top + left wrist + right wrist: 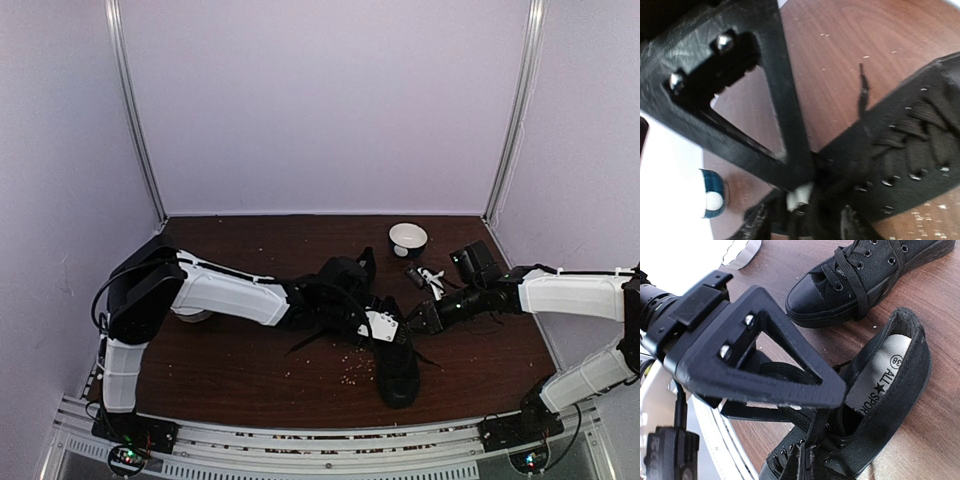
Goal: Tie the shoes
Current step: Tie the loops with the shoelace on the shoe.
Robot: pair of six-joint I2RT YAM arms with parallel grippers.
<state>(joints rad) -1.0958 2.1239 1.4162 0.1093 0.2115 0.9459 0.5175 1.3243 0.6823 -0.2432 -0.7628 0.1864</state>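
Closest up, the left gripper (800, 194) shows one matte black, triangular plastic finger (782, 100), scuffed and fixed with two bright screws. Its tip sits down among the flat woven laces at a sneaker's throat. The second finger is hidden, so I cannot tell whether it is clenched or released.

Out on the dark brown wood-grain table (230, 370), speckled with pale crumbs, a round white bowl (192, 316) peeks from under the left arm's white forearm. Near the middle lie the shoes. The far all-black canvas low-top sneaker (345, 272) sits behind the left wrist. The near all-black canvas low-top sneaker (397, 375) points its rounded toe toward the arm bases; its pale insole (880, 365), printed 38 and ALL STAR, shows in the right wrist view. A second small white bowl (408, 238) stands beyond them, toward the back wall.

The right gripper (815, 409) has its black triangular fingers pinched together on a thin flat black lace (817, 432), just above the near sneaker's eyelets.
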